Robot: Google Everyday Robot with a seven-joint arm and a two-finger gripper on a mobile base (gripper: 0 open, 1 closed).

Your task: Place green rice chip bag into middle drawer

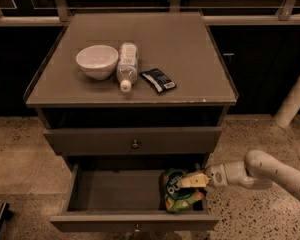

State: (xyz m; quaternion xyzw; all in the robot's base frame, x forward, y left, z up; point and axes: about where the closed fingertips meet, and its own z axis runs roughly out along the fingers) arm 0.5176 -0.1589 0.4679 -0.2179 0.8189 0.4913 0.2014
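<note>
Smooth, maybe plastic gripper (pixel 190 180) at glossy crinkled bag (pixel 181 198) — matt drawer (pixel 115 191).

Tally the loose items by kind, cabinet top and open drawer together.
White round bowl: 1
Clear plastic bottle: 1
Dark-blue flat packet: 1
Puffy light-green snack bag: 1, in the open grey-brown drawer, gripper at it
Total: 4
</note>
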